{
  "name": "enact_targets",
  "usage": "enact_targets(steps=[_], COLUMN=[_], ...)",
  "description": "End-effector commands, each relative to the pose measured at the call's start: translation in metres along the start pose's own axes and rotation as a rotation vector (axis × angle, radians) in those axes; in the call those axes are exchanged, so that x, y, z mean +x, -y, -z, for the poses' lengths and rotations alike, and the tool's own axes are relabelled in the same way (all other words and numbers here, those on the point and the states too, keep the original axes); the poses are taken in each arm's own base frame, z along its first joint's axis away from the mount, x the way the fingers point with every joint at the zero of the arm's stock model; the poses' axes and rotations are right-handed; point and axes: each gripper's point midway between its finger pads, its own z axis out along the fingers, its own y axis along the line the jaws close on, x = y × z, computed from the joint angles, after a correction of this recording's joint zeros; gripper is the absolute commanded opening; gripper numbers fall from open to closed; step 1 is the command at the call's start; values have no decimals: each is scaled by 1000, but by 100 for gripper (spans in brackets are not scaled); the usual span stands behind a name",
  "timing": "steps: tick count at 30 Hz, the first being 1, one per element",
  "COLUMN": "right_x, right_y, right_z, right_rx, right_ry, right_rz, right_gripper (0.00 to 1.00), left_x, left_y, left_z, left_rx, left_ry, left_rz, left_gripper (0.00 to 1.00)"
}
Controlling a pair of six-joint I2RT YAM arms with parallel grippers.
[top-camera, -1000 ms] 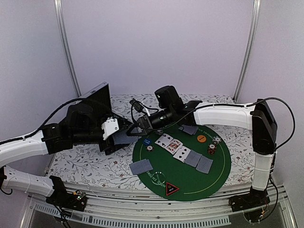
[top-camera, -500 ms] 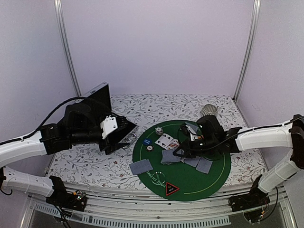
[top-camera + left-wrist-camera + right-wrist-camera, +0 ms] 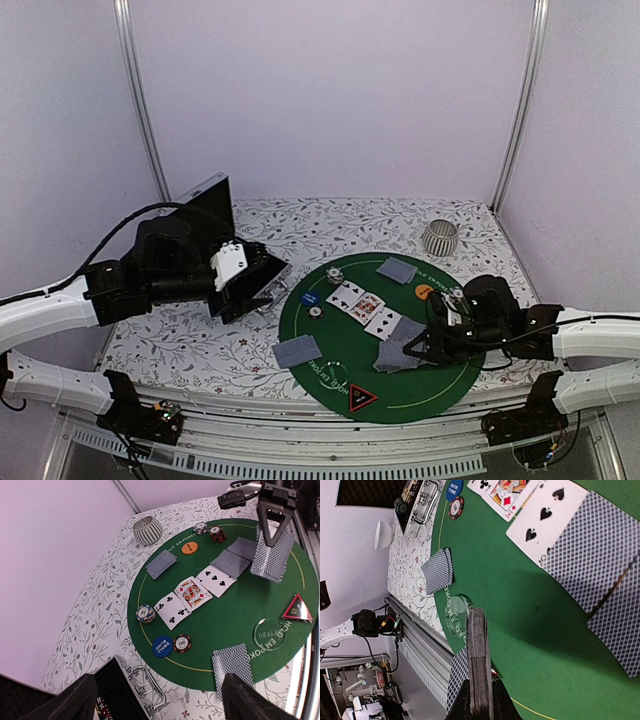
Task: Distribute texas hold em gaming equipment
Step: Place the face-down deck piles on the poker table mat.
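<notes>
Pinching the deck (image 3: 477,650) across its flat faces seems right to me. The right gripper (image 3: 422,346) is clamped on it low over the near-right part of the green mat (image 3: 345,335). Cards are light, thin and slick, so a weak squeeze could let them fan out. The left gripper (image 3: 262,280) sits with jaws apart and empty, beside the case (image 3: 205,197).

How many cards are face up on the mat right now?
3, in a row across the mat: a clubs card, a red face card, a spades card. The held deck might hide another.
</notes>
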Motion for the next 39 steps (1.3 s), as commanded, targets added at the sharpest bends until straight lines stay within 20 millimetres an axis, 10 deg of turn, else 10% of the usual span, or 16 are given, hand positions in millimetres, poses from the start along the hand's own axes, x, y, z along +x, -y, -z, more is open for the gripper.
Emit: enact_targets(steps=[1,22,39], right_x=[26,64,52], right_y=[26,55,82], right_z=[7,-10,6], right_rx=[37,33,261], right_ry=[-81,-267,-200], right_rz=[-117,-220,-179], right_gripper=[2,6,52], left_x=[-9,-5,-5], left_y=[-3,2,3], left_z=[3,-1,-1], left_rx=[-8,13,21], left_ry=[29,13,13], left_rz=[7,6,5], left_gripper=[89,89,89])
